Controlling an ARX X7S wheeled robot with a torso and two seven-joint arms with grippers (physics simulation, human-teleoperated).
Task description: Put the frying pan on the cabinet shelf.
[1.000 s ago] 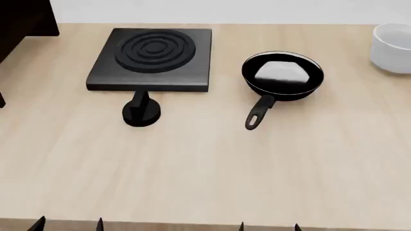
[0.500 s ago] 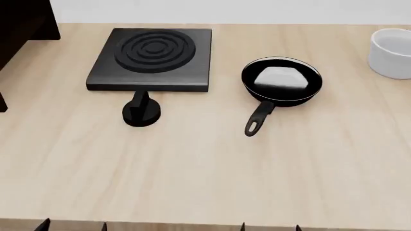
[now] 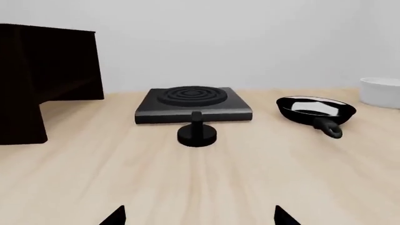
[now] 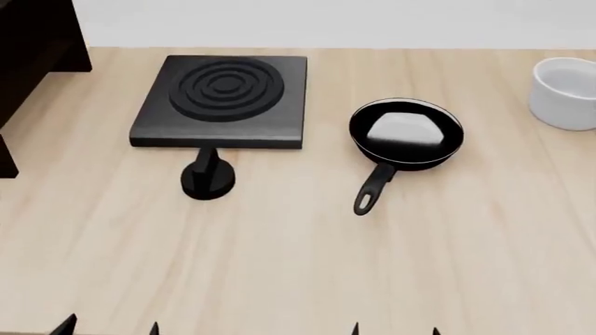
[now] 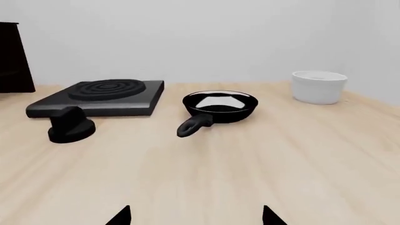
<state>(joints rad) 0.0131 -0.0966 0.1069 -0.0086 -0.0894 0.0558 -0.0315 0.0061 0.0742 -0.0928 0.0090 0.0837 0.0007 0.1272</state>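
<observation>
Pale wooden tabletop (image 4: 279, 265) lower in view than before, frying pan (image 4: 406, 133) untouched, both hands' fingers apart

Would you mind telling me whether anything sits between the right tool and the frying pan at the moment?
Nothing visible does. In the right wrist view, bare tabletop runs from the right tool to the frying pan, whose handle points back toward it. The hob plate and black knob sit off to one side.

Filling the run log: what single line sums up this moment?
frying pan on table, untouched | left gripper open | right gripper open
</observation>
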